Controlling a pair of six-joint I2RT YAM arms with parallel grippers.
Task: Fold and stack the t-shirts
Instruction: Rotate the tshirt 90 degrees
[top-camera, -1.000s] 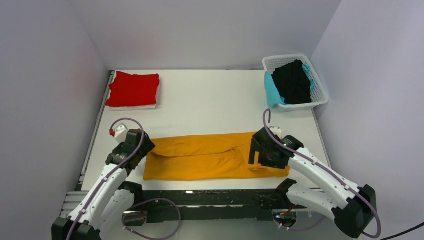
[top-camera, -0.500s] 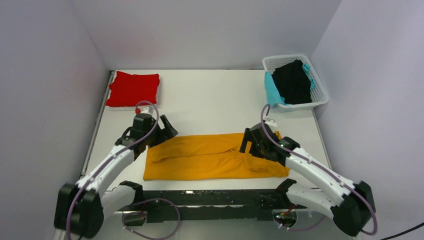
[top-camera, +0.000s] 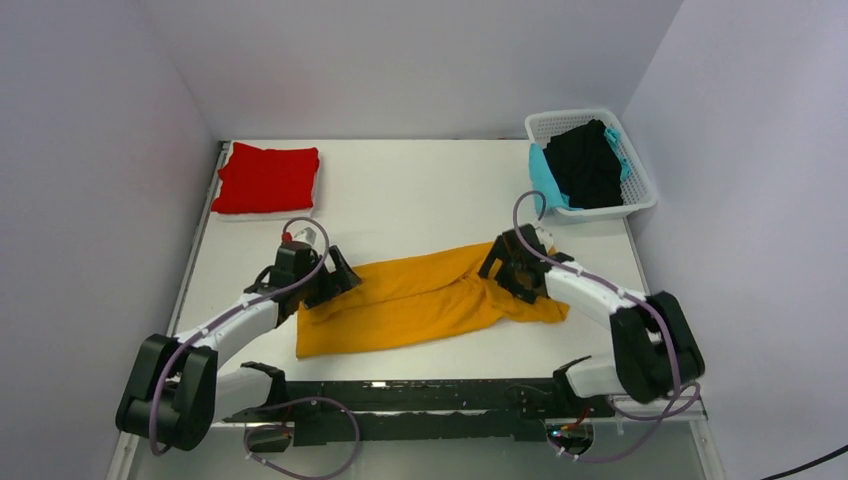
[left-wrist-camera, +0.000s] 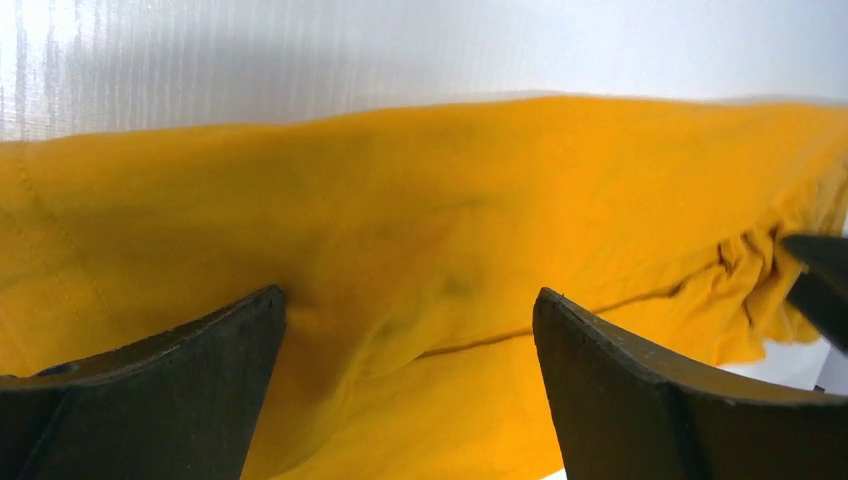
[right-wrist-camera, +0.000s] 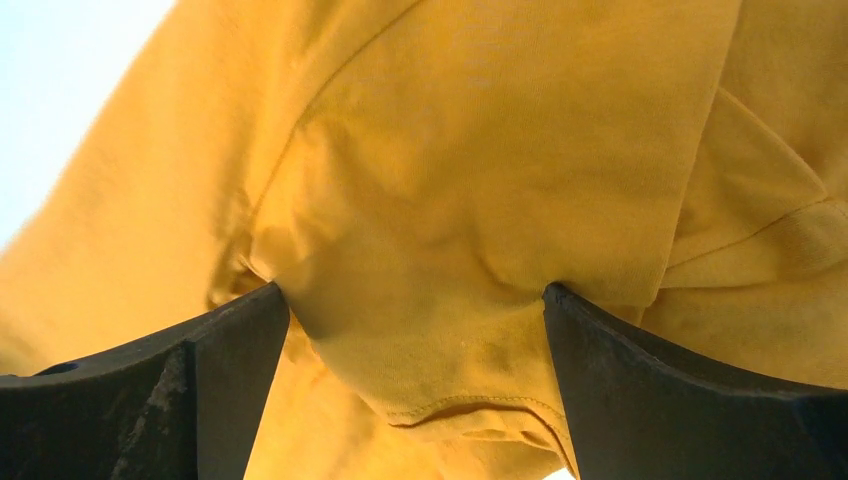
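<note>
The mustard-orange t-shirt lies folded into a long band across the near middle of the table, skewed, with its right end bunched. My left gripper stands open over its left end, and orange cloth fills the space between the fingers. At the right end my right gripper is open too, a hemmed fold bulging between its fingers. The red t-shirt lies folded at the far left. A black t-shirt and a teal one sit in the basket.
The white lattice basket stands at the far right corner, teal cloth hanging over its left rim. A white layer shows under the red shirt. Grey walls close in on three sides. The black arm rail runs along the near edge.
Both grippers moved inward and toward the table's far side, the left one opening wider. The orange shirt went from a straight band to a skewed, bunched one.
</note>
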